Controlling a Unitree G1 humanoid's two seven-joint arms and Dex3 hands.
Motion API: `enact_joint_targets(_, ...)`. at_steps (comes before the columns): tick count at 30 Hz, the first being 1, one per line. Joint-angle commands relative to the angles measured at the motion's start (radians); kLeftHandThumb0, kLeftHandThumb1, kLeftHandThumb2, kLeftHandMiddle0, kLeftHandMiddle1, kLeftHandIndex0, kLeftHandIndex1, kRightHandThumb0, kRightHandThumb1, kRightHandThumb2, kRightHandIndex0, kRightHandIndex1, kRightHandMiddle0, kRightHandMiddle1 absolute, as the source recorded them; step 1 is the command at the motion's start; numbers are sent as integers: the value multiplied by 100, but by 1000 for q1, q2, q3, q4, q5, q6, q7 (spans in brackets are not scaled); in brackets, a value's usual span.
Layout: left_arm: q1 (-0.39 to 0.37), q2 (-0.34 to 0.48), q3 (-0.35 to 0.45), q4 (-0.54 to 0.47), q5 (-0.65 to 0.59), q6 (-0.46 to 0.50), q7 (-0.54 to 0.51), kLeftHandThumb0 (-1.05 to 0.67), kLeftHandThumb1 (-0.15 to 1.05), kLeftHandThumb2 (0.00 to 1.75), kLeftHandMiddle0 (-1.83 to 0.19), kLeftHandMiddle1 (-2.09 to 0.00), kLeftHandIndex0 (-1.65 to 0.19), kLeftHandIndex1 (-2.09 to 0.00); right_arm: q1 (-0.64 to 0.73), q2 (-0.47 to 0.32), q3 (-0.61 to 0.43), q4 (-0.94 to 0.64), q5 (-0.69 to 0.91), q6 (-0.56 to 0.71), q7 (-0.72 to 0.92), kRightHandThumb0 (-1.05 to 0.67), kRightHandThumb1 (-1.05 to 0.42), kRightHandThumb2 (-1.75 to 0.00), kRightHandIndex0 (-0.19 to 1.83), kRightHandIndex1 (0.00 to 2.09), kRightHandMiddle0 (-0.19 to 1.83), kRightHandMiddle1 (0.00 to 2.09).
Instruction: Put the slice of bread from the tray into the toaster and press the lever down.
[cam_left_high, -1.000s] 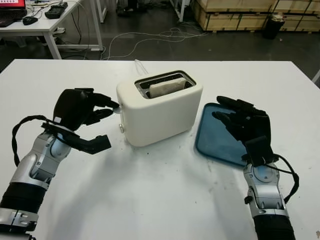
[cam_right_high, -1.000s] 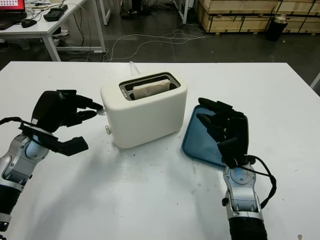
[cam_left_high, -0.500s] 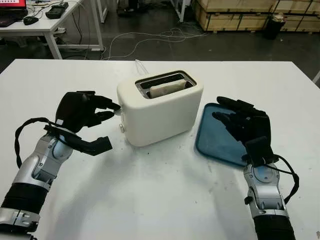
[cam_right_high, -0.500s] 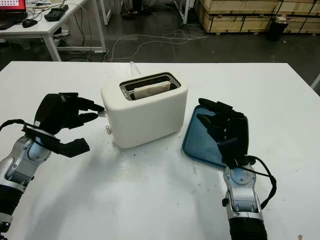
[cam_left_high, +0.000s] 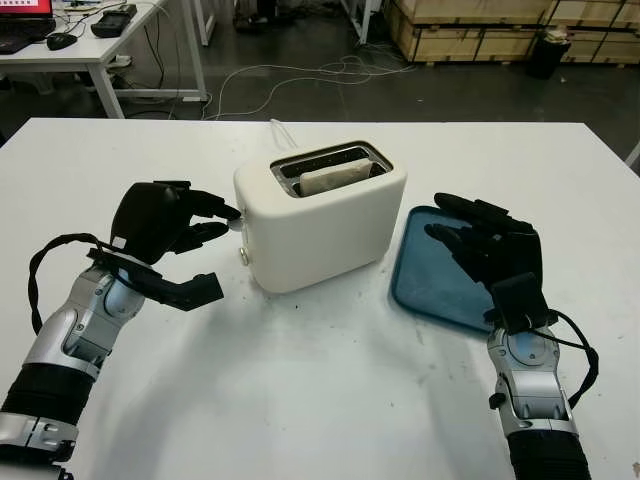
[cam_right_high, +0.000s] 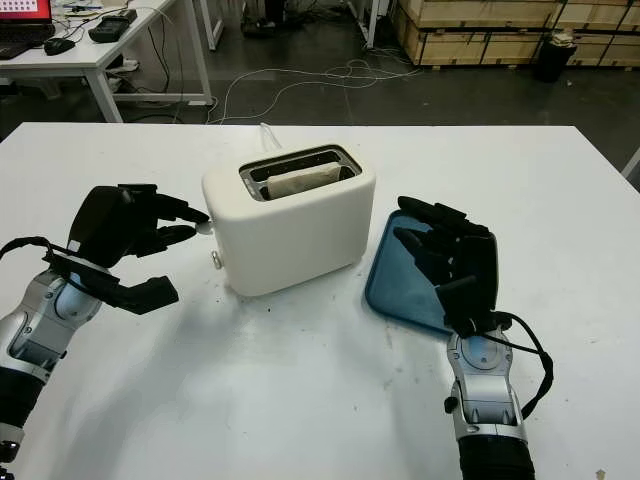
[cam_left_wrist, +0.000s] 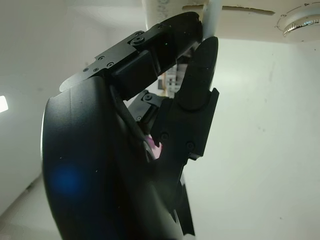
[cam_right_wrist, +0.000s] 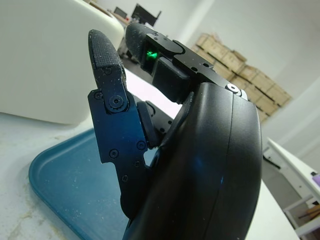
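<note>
- Since bread (cam_left_high: 335, 177) sits low in toaster (cam_left_high: 318, 214) slot, loading done; tray (cam_left_high: 440, 272) bare.
- L hand (cam_left_high: 165, 222) fingertips pinching lever (cam_left_high: 233, 224); push prob. finishing.
- R hand (cam_left_high: 490, 250) open over tray.

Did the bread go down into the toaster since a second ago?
Yes. The bread sits lower against the toaster slot rim than a second ago, while the left hand fingers are at the lever on the toaster's side.

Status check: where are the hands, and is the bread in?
Left hand at the toaster's lever, fingertips on it. Right hand open over the blue tray. Bread sits in the slot. Nothing in the way.
</note>
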Motion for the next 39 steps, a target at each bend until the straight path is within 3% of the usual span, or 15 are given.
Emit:
enact_joint_targets(1, -27, -5, -45, 20, 26, -40, -12, -26, 81, 0, -86, -175, -124, -18, -3, 5, -8, 4, 14, -10, 3, -54, -92, -5, 118, 0, 100, 0)
enact_joint_targets(5, -62, 3, -95, 80, 35, -84, -46, -23, 80, 0, -86, -175, -123, -20, 1, 10, -6, -11, 13, 3, 0, -54, -92, -5, 118, 0, 100, 0)
enact_joint_targets(8, -68, -50, -135, 173, 54, -51, -25, -25, 83, 1, -78, -172, -119, -19, 5, 11, -6, -16, 8, 7, -6, -55, -92, -6, 117, 0, 100, 0)
enact_joint_targets(12, 34, -216, -258, 291, 111, 38, 42, -24, 88, 2, -68, -162, -113, -19, 4, -3, -18, 14, 7, -17, -2, -55, -92, -6, 117, 0, 100, 0)
enact_joint_targets(15, 71, -257, -319, 336, 145, 65, 102, -22, 88, 1, -69, -164, -113, -20, -2, -23, -26, 13, 1, -21, 8, -54, -92, -7, 117, 0, 100, 0)
enact_joint_targets(17, 82, -254, -332, 336, 139, 78, 117, -24, 90, 2, -68, -155, -110, -20, -4, -34, -29, 3, -6, -12, 9, -56, -92, -8, 117, 0, 99, 0)
enact_joint_targets(24, 95, -223, -344, 315, 131, 102, 139, -23, 90, 0, -67, -173, -110, -24, -6, -35, -20, 16, 2, -14, 14, -55, -92, -8, 116, 0, 99, 0)
enact_joint_targets(29, 93, -195, -345, 297, 110, 93, 118, -23, 91, 1, -64, -169, -108, -25, -8, -30, -19, 19, 1, -20, 14, -54, -92, -7, 116, 0, 100, 0)
enact_joint_targets(35, 58, -124, -341, 247, 110, 88, 86, -25, 91, 1, -67, -153, -107, -30, -5, -27, -20, 13, 9, -12, 17, -55, -92, -8, 116, 0, 100, 0)
enact_joint_targets(39, 16, -57, -341, 182, 114, 87, 25, -26, 90, 1, -66, -167, -106, -34, -7, -25, -21, 25, 17, -31, 23, -55, -92, -8, 116, 0, 100, 0)
